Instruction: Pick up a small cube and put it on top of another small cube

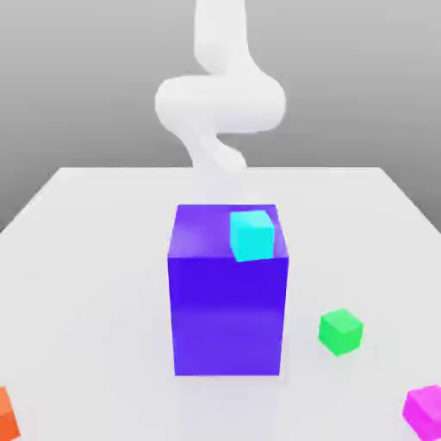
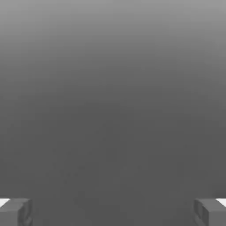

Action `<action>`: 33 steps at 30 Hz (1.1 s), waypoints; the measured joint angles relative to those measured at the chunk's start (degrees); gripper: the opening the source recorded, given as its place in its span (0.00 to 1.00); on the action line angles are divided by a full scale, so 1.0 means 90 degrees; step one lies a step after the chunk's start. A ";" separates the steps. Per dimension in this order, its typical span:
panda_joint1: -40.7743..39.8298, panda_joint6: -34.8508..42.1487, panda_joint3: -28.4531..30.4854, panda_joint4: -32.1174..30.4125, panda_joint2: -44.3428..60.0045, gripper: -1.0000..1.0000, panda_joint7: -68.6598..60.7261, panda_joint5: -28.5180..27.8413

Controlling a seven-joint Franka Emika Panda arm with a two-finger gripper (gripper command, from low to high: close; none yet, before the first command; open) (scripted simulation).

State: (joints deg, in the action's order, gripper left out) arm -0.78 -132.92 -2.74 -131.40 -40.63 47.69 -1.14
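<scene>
The small magenta-pink cube (image 1: 425, 412) lies on the white table (image 1: 86, 258) at the near corner on the exterior view's right, partly cut by the picture's edge. A green cube (image 1: 341, 332) sits a little farther back from it. A cyan cube (image 1: 252, 235) rests on top of the big blue-violet block (image 1: 227, 301) in the middle. The white arm (image 1: 220, 103) rises behind that block, away from the cubes. In the hand view my gripper (image 2: 113, 212) is open, its grey fingertips (image 2: 15, 212) far apart with only plain grey between them.
An orange cube (image 1: 5, 415) pokes in at the near edge on the exterior view's left. The tall blue-violet block stands between the arm and the near cubes.
</scene>
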 joint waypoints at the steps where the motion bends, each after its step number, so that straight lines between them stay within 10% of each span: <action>1: -0.0027 -0.0056 -0.0126 0.0018 0.0249 0.50 0.0099 -0.0068; 33: 0.1082 -0.1935 -0.2023 0.0557 0.7460 0.50 0.2954 -0.2023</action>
State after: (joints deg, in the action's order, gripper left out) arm 8.96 -150.34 -20.95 -126.39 26.51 74.28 -19.35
